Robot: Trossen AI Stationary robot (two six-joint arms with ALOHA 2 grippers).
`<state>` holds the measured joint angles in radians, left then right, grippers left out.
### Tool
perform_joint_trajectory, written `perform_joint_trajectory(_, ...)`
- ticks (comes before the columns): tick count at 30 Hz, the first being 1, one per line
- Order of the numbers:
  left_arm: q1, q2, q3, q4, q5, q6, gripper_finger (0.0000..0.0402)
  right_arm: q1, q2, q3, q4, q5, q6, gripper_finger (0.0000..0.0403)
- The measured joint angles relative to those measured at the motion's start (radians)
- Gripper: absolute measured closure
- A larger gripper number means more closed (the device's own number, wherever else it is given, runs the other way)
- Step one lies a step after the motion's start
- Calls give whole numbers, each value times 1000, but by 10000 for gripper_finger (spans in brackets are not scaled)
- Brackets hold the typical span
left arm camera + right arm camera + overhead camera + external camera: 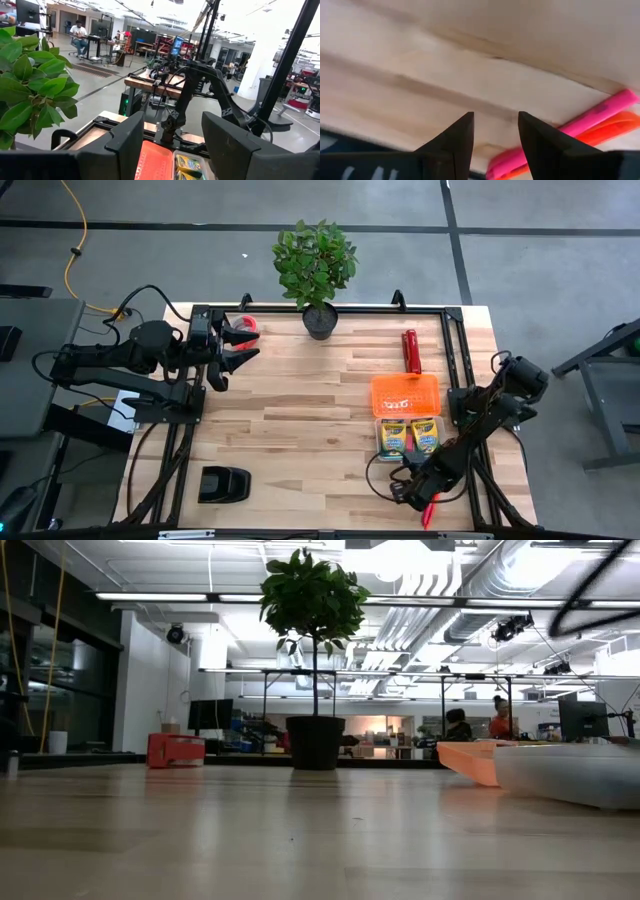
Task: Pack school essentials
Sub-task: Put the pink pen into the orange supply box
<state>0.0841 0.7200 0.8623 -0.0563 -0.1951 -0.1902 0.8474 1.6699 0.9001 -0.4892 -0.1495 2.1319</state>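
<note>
Two yellow-and-green crayon boxes lie in a clear container just near of the orange tray. A pink marker and a red-orange marker lie side by side on the wood at the table's near right edge. My right gripper points steeply down just beside them, open; one end of each marker shows between its fingers, and the markers run behind one finger to its outer side. My left gripper hangs raised and level at the far left, open.
A potted plant stands at the far middle edge. A red cylinder lies beyond the tray, and a red tape roll lies under the left gripper. A black object sits near left. Bare wood fills the middle.
</note>
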Motion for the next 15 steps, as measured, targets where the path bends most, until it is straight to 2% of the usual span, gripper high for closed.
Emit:
perform_joint_trajectory(6,0,0,0,0,0,0,213,27,-71,0,-4,-34,12,258)
perform_joint_trajectory(9,0,0,0,0,0,0,213,69,-72,1,-18,-53,87,258)
perform_joint_trajectory(15,0,0,0,0,-1,2,213,100,-36,1,-20,-90,96,258)
